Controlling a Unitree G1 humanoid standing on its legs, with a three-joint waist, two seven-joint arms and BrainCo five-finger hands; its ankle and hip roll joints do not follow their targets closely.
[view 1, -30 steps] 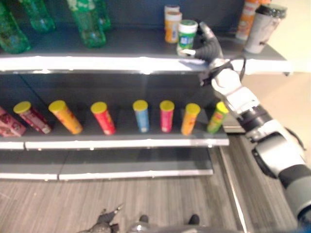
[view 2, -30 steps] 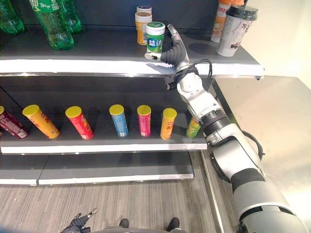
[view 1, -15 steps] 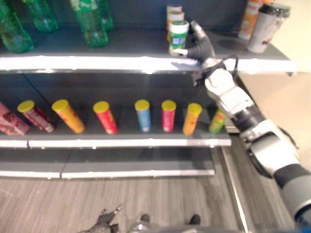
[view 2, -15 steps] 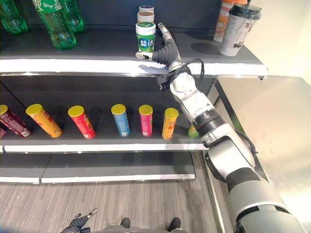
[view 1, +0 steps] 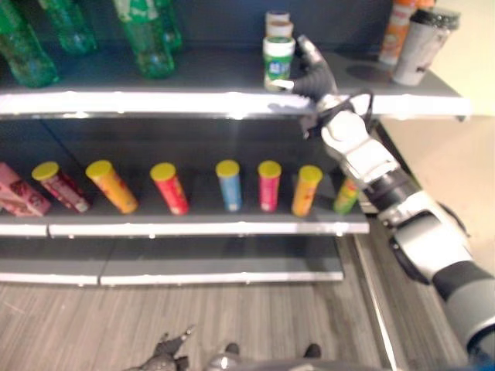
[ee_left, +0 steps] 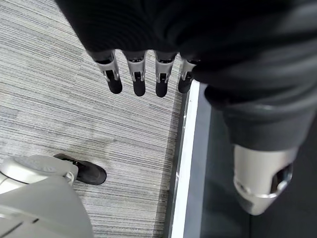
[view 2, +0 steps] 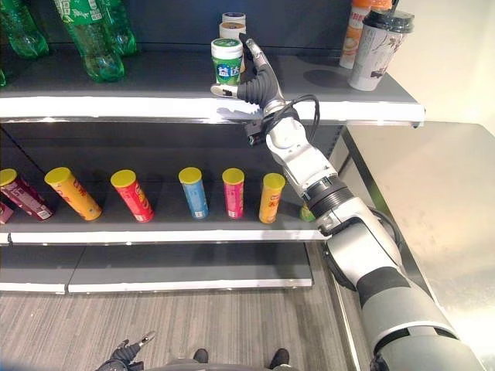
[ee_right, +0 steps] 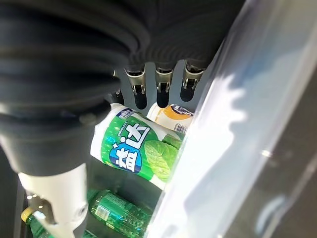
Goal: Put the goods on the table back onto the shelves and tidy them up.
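Where it meets the green-capped jar point(view 2: 227, 61), the right hand point(view 2: 253, 83) has straight fingers beside it.

Glossy plastic green-labelled jar point(view 2: 227, 61) and clear green plastic bottles point(view 2: 87, 39) stand on a matt dark shelf point(view 2: 155, 77) with a shiny metal edge, above a floor point(view 2: 155, 325) of streaked grey wood-look planks.

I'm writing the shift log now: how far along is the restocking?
Done: tubes line the middle shelf. In hand: the right robot hand has straight fingers against the green-and-white jar on the top shelf, before the orange jars. Left: withdrawing. The left robot hand hangs idle.
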